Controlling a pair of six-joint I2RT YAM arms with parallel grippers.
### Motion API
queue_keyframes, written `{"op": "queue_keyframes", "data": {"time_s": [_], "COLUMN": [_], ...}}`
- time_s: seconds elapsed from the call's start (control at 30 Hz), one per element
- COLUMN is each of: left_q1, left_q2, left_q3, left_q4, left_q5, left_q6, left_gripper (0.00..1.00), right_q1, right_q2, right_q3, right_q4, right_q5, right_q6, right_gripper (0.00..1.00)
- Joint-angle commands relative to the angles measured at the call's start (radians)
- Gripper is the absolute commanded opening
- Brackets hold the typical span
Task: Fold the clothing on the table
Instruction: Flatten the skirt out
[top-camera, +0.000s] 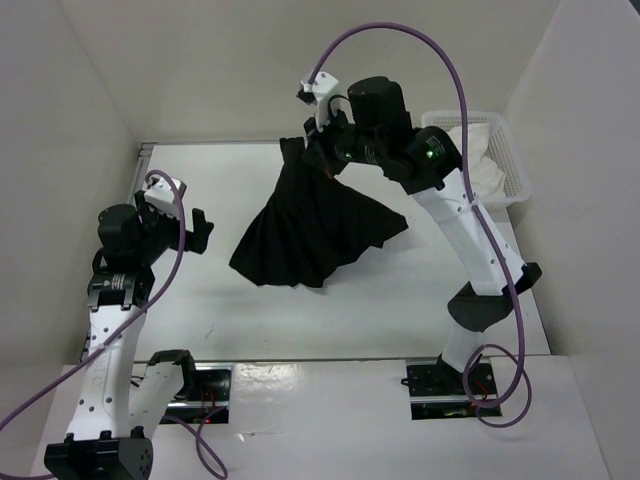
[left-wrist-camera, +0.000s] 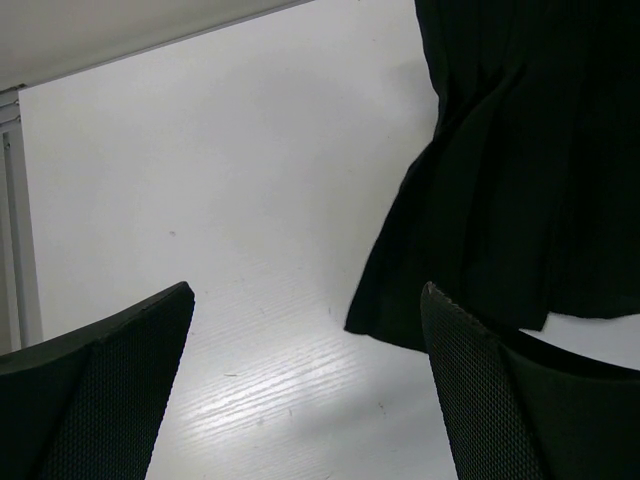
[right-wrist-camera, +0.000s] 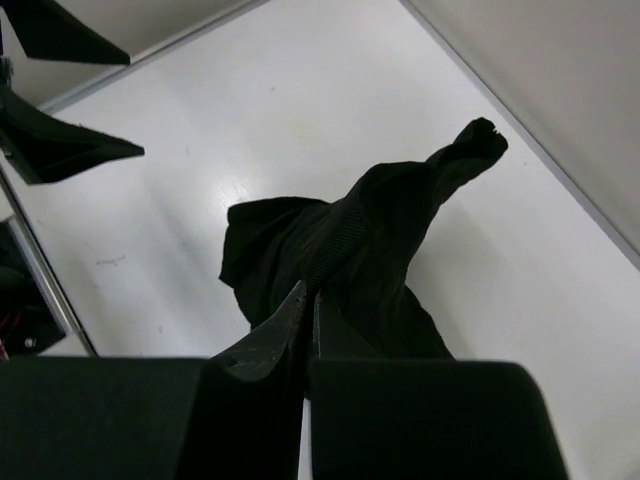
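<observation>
Your right jaws are clenched on the top end of the black garment (top-camera: 310, 230). It hangs from them over the far middle of the tabletop (top-camera: 300, 320) and fans out toward its hem. Whether the hem touches the surface cannot be told from these views. Your left jaws are released, spread wide, and hover just left of the cloth, apart from it.

The step in hand looks like spreading the piece flat before any fold. Bring the left jaws to the same top edge, close beside the right grip, not to the loose hem. The fabric looks bunched where it is pinched, so take the edge itself and not a thick handful. Then draw the two grips apart until that edge is taut. Lower it hem first so the cloth lays out smooth. Steer well away from the white basket (top-camera: 515, 170) at the far right.
</observation>
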Motion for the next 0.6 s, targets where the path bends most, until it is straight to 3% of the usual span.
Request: {"op": "queue_keyframes", "data": {"time_s": [0.0, 0.07, 0.17, 0.47, 0.57], "left_q1": [0.005, 0.005, 0.005, 0.005, 0.005], "left_q2": [-0.013, -0.022, -0.031, -0.041, -0.062], "left_q3": [-0.003, -0.012, -0.012, -0.022, -0.031], "left_q4": [0.046, 0.055, 0.066, 0.088, 0.097], "left_q5": [-0.011, -0.020, -0.038, -0.122, -0.135], "left_q6": [-0.035, -0.044, -0.053, -0.081, -0.081], "left_gripper": [1.00, 1.00, 1.00, 1.00, 1.00], "right_q1": [0.009, 0.038, 0.038, 0.378, 0.423], "right_q2": [0.040, 0.015, 0.025, 0.045, 0.068], "right_q3": [0.209, 0.175, 0.207, 0.207, 0.272], "right_q4": [-0.120, -0.061, -0.096, -0.134, -0.185], "right_q5": [-0.049, 0.079, -0.021, -0.147, -0.338], "right_q6": [-0.059, -0.059, -0.072, -0.150, -0.191], "right_gripper": [0.01, 0.01, 0.01, 0.01, 0.01]}}
